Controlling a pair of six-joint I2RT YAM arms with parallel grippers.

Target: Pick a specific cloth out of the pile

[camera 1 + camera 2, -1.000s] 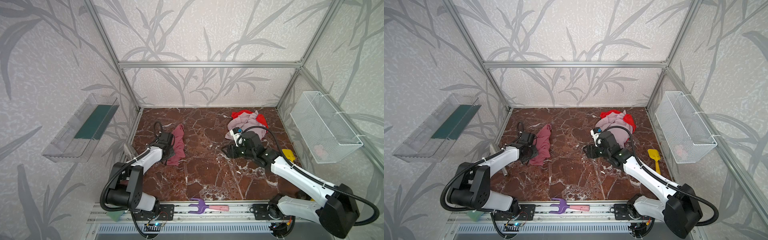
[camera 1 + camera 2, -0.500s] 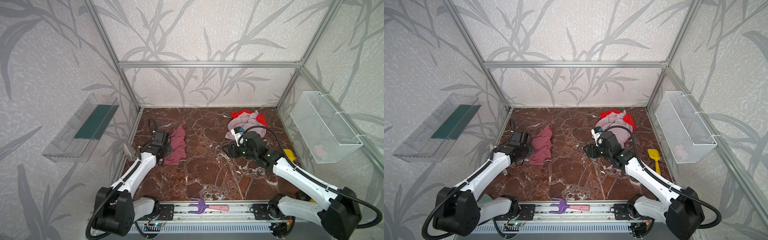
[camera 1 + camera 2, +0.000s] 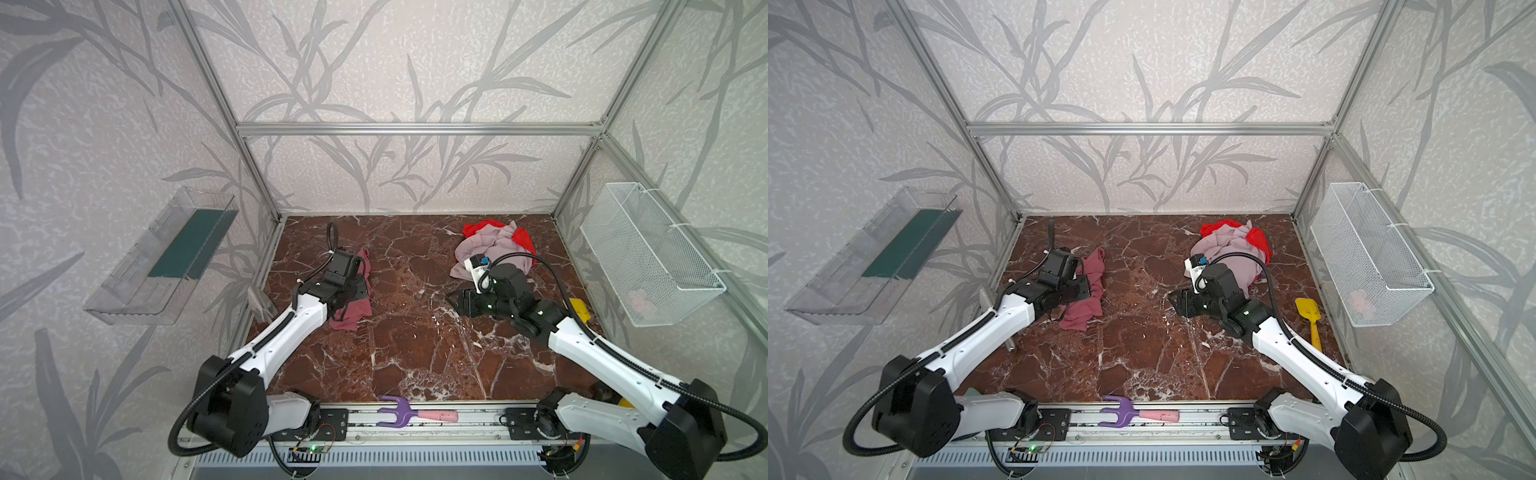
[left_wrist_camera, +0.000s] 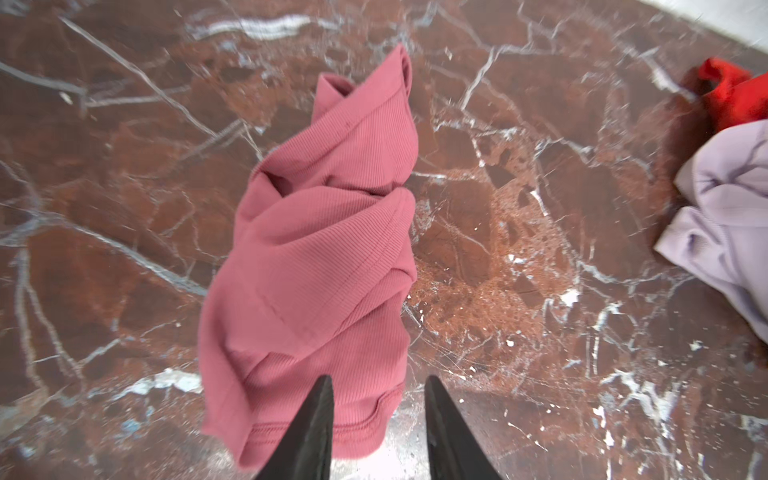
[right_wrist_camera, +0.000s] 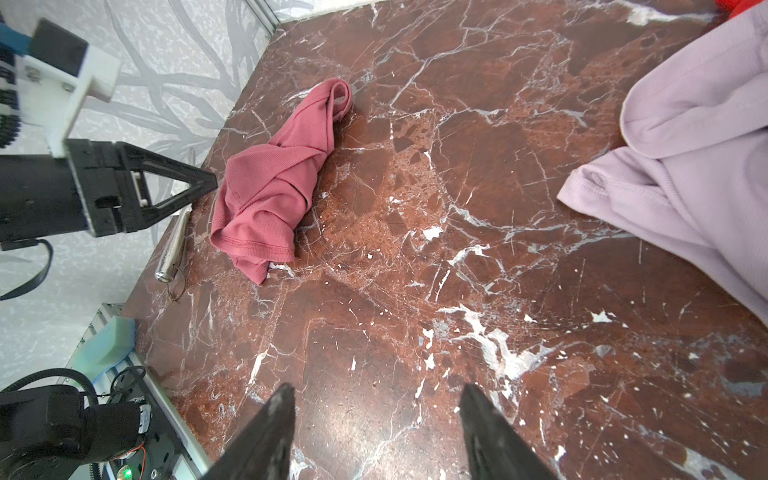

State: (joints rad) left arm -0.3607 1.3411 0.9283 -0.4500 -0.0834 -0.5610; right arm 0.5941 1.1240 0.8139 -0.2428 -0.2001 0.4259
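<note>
Left gripper (image 4: pixel 378 380): jaws parted, nothing between them, tips at near hem of cloth (image 4: pixel 324 232). Cloth lay crumpled on marble floor (image 3: pixel 415 353), left side, well apart from pile (image 3: pixel 490 249). Its long axis ran front to back, narrow end toward back wall. Left arm (image 3: pixel 291 328) partly hid it in both top views. Right gripper (image 5: pixel 377 388): spread, empty, over bare floor. Red cloth (image 3: pixel 1254 239) mostly buried under lilac cloth (image 3: pixel 1229 245).

text: none legible | labels: none legible | numbers: none
</note>
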